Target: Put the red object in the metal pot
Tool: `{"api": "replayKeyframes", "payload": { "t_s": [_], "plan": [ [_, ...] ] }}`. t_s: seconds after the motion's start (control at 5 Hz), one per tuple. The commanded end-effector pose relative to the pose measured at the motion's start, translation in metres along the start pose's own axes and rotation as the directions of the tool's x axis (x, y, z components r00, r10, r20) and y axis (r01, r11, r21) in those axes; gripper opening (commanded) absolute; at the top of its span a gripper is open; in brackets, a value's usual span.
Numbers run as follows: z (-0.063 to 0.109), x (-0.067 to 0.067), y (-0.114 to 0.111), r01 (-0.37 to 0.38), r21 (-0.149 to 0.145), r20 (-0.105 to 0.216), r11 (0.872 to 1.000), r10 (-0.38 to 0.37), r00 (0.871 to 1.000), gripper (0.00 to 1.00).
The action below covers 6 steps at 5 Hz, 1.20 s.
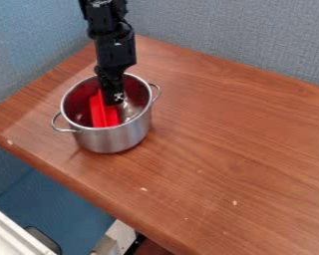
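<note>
So, we've got a small shiny steel pot [108, 122] sitting on a reddish-brown wooden table [229, 129], toward the table's left end and not far from its front-left edge. Straight walls, round rim, w/ two small loop handles: one sticks out on the pot's left side, the other shows at the upper right of the rim.

Inside the pot we see the red object [104, 110], a bright red elongated block. It lies w/ its far end up near the back wall and its near end down toward the pot's floor, slightly tilted, approx. spanning the pot's inside. Its red colour reflects on the inner walls, so we can't tell its exact outline.

The black robot arm comes down from the top of the view, right above the pot. Its gripper [113, 98] points straight down and reaches below the rim into the pot, at the back-right part of the interior, right over the red block. The fingers are pressed together; they look like one narrow dark tip. Whether that tip touches the block or pinches any part of it we can't tell from this angle; the tip overlaps the red in the view.

Behind the pot, beyond the table's back edge, there's a blue-grey textured wall [242, 35]. Below the table's front edge, at bottom left relative to the pot, a bit of blue floor shows.
</note>
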<state>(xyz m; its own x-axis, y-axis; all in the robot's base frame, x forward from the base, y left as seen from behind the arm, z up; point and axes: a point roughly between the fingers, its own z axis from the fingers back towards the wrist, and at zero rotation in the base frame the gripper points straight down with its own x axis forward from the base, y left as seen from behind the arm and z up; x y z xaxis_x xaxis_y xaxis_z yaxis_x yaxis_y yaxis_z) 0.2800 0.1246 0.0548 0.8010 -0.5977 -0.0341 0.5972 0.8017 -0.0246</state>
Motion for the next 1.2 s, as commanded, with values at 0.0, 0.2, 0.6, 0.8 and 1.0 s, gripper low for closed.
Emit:
{"api": "replayKeyframes", "payload": {
  "t_s": [0.0,0.2,0.6,0.8,1.0],
  "plan": [
    [0.022,-0.003,0.002,-0.017,0.056,0.036,0.998,0.015,0.999,0.00],
    [0.035,-0.005,0.003,-0.080,0.068,0.049,0.994,0.076,0.996,0.00],
    [0.055,0.000,0.001,-0.222,0.080,0.068,0.972,0.217,0.974,0.00],
    [0.059,0.006,0.000,-0.296,0.078,0.067,0.952,0.292,0.954,0.00],
    [0.063,0.011,-0.001,-0.367,0.085,0.067,0.926,0.363,0.929,0.00]
  ]
}}
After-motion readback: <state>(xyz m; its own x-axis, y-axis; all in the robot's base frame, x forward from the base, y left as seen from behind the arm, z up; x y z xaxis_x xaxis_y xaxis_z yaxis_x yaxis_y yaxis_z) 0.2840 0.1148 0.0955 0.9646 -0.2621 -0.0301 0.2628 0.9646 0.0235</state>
